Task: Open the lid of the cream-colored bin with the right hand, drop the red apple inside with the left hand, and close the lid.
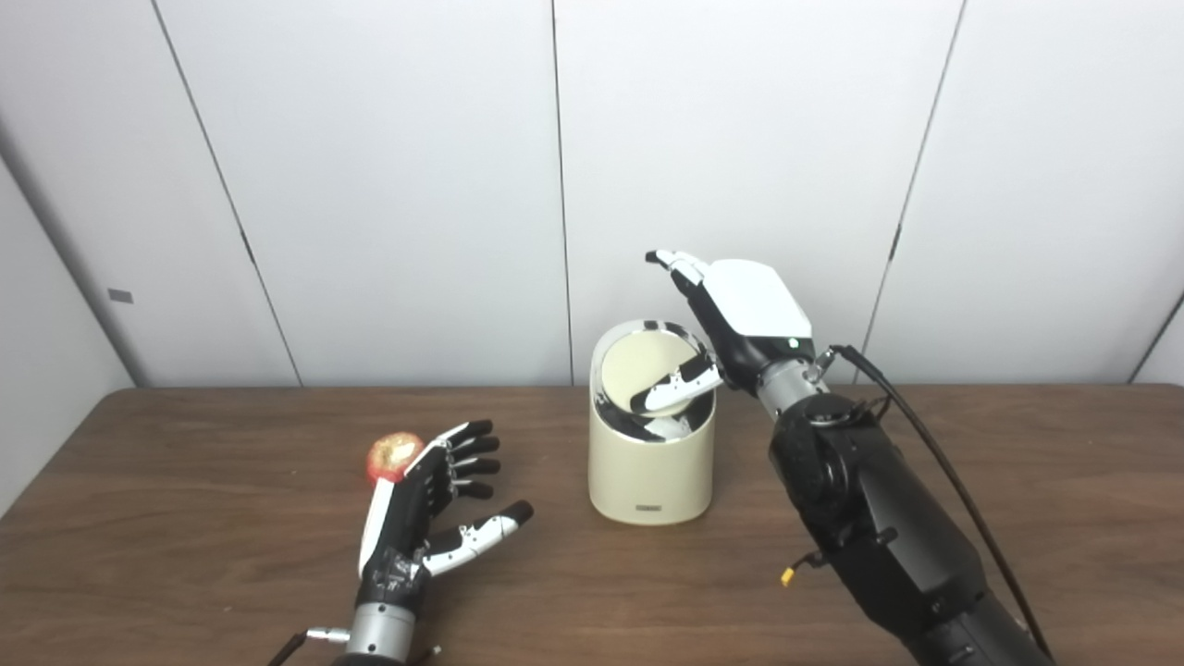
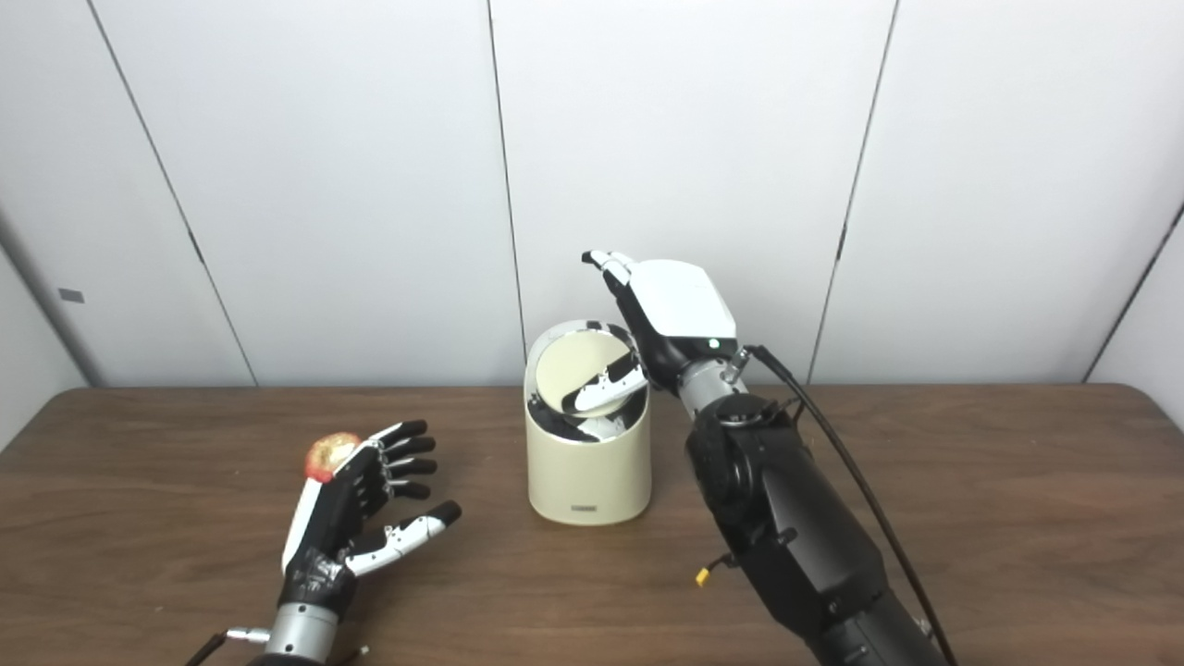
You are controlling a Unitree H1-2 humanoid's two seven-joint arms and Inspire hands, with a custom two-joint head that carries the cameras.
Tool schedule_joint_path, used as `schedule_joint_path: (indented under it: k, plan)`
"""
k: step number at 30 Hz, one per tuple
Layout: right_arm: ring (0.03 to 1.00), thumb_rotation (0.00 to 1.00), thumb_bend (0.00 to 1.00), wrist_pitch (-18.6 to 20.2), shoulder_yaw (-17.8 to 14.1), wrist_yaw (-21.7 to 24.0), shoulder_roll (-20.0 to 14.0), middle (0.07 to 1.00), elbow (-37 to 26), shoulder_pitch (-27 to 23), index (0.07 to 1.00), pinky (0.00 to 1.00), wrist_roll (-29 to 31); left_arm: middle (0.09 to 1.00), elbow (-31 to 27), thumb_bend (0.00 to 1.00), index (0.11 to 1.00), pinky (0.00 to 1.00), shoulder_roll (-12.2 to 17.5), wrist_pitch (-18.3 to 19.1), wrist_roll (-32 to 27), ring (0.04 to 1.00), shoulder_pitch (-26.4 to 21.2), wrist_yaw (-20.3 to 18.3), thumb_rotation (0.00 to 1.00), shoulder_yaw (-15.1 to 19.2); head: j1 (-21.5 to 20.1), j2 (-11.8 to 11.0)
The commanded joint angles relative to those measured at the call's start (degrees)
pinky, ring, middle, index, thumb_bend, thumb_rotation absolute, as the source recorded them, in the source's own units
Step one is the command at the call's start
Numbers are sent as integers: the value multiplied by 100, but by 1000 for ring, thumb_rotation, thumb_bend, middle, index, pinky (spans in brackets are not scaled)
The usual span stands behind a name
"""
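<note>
The brown wooden desk (image 1: 1064,481) runs wide from left to right; its far edge meets the white panelled wall (image 1: 388,185), and the near edge lies below the frame. Open wood stretches at three o'clock of the cream-colored bin (image 1: 650,462) and at nine o'clock of the red apple (image 1: 392,455), and a bare strip lies between the apple and the bin.

The bin stands upright near the middle of the desk, close to the far edge. Its round lid (image 1: 647,367) is tilted inward within a shiny rim, with a dark gap showing at the lid's six o'clock side. The right robot hand (image 1: 731,319) sits above the bin at roughly two o'clock of the lid, thumb (image 1: 680,387) pressed on the lid's face, the other fingers (image 1: 673,264) stretched out above the rim with nothing in their grasp. Its black forearm slants from the picture's lower right and fills the room at four o'clock of the bin.

The apple rests on the desk, well apart from the bin at nine o'clock. The left robot hand (image 1: 435,504) hovers just at four o'clock of the apple, fingers spread wide and empty, fingertips pointing toward the bin; whether it touches the apple cannot be told.

A small label sits low on the bin's front, too small to read.
</note>
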Motion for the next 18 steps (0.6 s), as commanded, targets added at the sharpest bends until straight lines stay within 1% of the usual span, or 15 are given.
schedule_joint_path:
  k: [1, 5, 8, 11, 18]
  plan:
    - [807, 271, 929, 153, 1, 61, -128, 909, 55, -206, 908, 676, -224, 763, -270, 729, 799, 617, 44, -55, 6, 704, -133, 30, 98, 17, -1, 12]
    - [804, 241, 915, 189, 65, 113, -180, 902, 123, -174, 903, 674, -304, 758, -289, 736, 796, 612, 63, -24, 62, 696, -136, 52, 107, 21, -7, 29]
    - [779, 209, 924, 136, 141, 84, -214, 891, 219, -142, 888, 641, -360, 760, -284, 732, 799, 603, 77, -40, 44, 697, -139, 39, 105, 26, -1, 43]
    - [778, 175, 924, 147, 199, 124, -214, 892, 253, -100, 883, 638, -342, 765, -287, 736, 801, 617, 83, -25, 7, 705, -138, 19, 120, 31, -2, 38]
    - [784, 152, 911, 295, 305, 264, -211, 897, 324, -75, 884, 648, -404, 759, -237, 740, 798, 607, 88, -65, 22, 698, -169, 44, 116, 48, -6, 16]
